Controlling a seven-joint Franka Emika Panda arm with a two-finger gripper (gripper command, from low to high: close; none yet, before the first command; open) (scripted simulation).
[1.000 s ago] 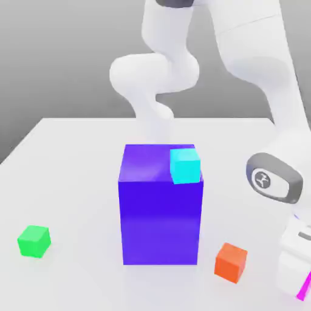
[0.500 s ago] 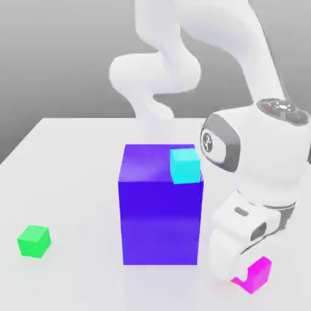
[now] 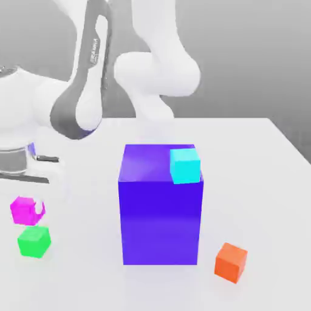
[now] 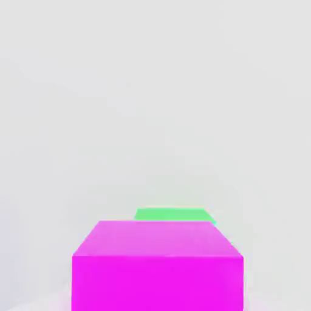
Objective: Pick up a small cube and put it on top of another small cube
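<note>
My arm has swung right across the scene since the earlier frames: the hand was low at the exterior view's right, near the orange cube, and now the end effector (image 3: pixel 31 206) is over at the exterior view's left. It is closed on the magenta cube (image 3: pixel 24 211), which has travelled with it and now sits in the exterior view just above the green cube (image 3: pixel 34 242), with a narrow strip of table between the two outlines. I can't tell from here exactly how high the magenta cube is, but it is not resting on the green one.

In the hand view I have the magenta cube close up, its top face and one side toward me, with a sliver of the green cube showing past its edge.

The rest matches what I had before. The green cube is in the same spot on the table (image 3: pixel 243 182). The blue-purple block (image 3: pixel 160 222) stands upright in the middle, the cyan cube (image 3: pixel 185 166) at its top by the exterior view's right edge of the block. The orange cube (image 3: pixel 231 263) hasn't moved either, and my hand no longer overlaps it.
</note>
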